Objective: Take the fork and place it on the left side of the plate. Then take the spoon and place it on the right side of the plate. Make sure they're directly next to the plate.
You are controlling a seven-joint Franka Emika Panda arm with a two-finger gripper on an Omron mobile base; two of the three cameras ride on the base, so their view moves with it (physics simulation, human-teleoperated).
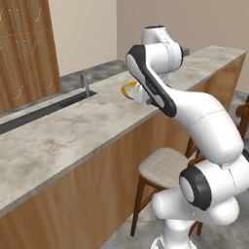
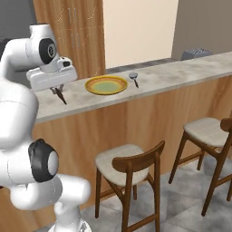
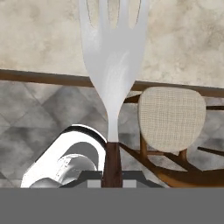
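Silver tines and a dark handle: the fork [image 3: 113, 65] hangs clenched in my pincer [image 2: 59, 92], well above the counter's front edge, left of the plate [image 2: 106, 84]. Beyond the plate's right rim lies the spoon [image 2: 134, 78], near it on the counter.

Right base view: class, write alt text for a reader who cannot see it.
The gripper holds a fork well above the marble counter's front edge, left of a yellow plate. A spoon lies right of the plate, and wooden stools stand below.
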